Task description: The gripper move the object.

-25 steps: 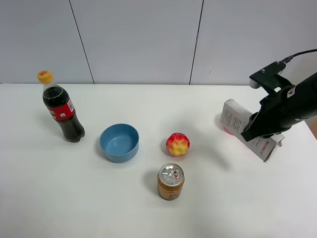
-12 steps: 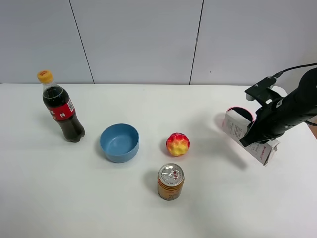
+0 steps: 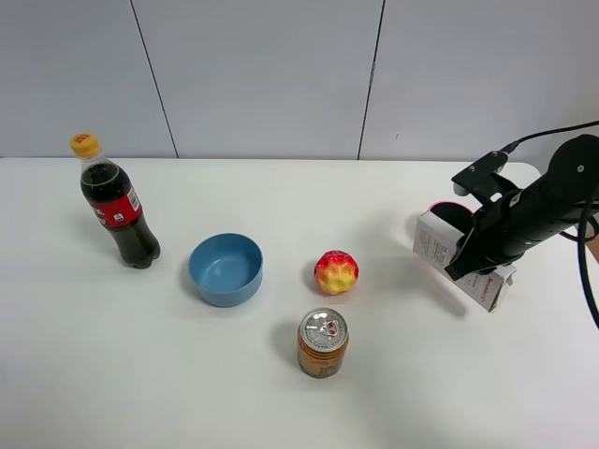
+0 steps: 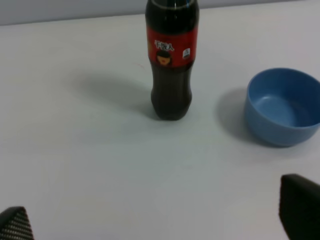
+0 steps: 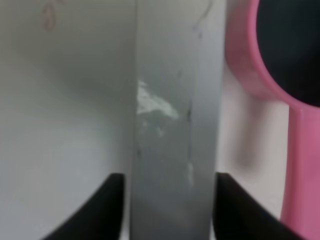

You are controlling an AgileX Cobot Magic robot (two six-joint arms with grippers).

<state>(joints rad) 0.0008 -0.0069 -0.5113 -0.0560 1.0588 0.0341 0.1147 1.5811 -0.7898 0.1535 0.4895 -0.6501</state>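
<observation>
The white box (image 3: 436, 243) with fine print and a red mark is tilted at the right of the table, held across its middle by my right gripper (image 3: 471, 260) on the dark arm. In the right wrist view the box's narrow grey-white side (image 5: 170, 125) fills the gap between the two black fingers (image 5: 107, 207), which press on it. My left gripper (image 4: 157, 220) is open and empty over bare table; only its two black tips show, and it is out of the high view.
A pink saucepan (image 5: 277, 95) lies right behind the box, its rim peeking out (image 3: 440, 207). A cola bottle (image 3: 116, 206), blue bowl (image 3: 226, 268), red-yellow ball (image 3: 336, 271) and a can (image 3: 323, 341) stand to the left.
My right gripper has lowered the box toward the table and a little left. More of the pink saucepan's rim has come into sight behind it.
</observation>
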